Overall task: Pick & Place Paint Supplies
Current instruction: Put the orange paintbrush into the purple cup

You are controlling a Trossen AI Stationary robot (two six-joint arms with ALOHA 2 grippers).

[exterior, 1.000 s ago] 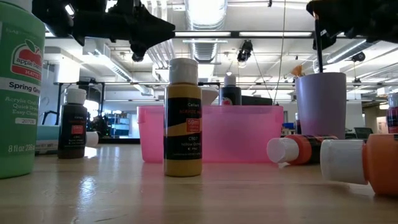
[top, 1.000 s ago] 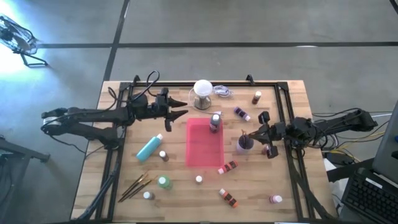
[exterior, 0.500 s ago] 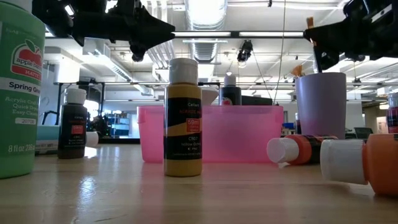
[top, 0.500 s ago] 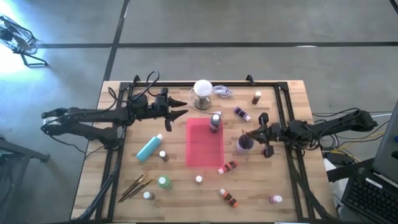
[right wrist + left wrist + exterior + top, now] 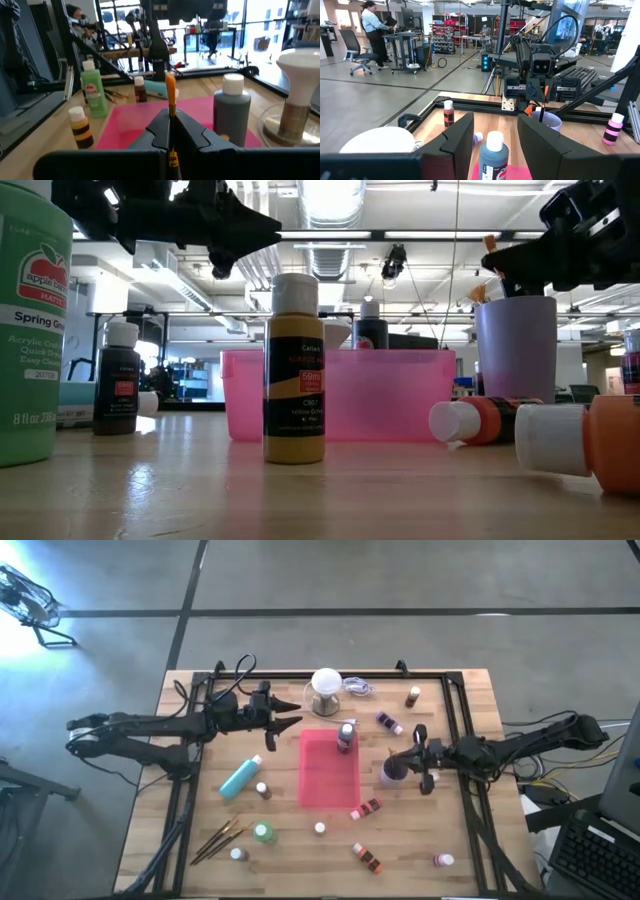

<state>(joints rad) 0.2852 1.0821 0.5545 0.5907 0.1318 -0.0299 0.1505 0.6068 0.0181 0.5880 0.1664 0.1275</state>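
Brush pinched over the lilac cup

The right wrist view shows the right gripper (image 5: 170,131) clamped on a brush (image 5: 170,97); overhead, the lilac cup (image 5: 392,771) sits beneath. Left gripper (image 5: 296,714) waits, fingers apart.

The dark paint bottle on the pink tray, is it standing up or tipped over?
Standing up: the dark bottle sits on its base on the pink tray, white cap on top.

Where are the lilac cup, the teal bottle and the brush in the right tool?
lilac cup (image 5: 516,330), low view, on its side wall.
teal bottle (image 5: 240,779), high view, on the middle of its body.
brush (image 5: 170,95), right wrist view, on its orange tip above the right tool (image 5: 170,126).
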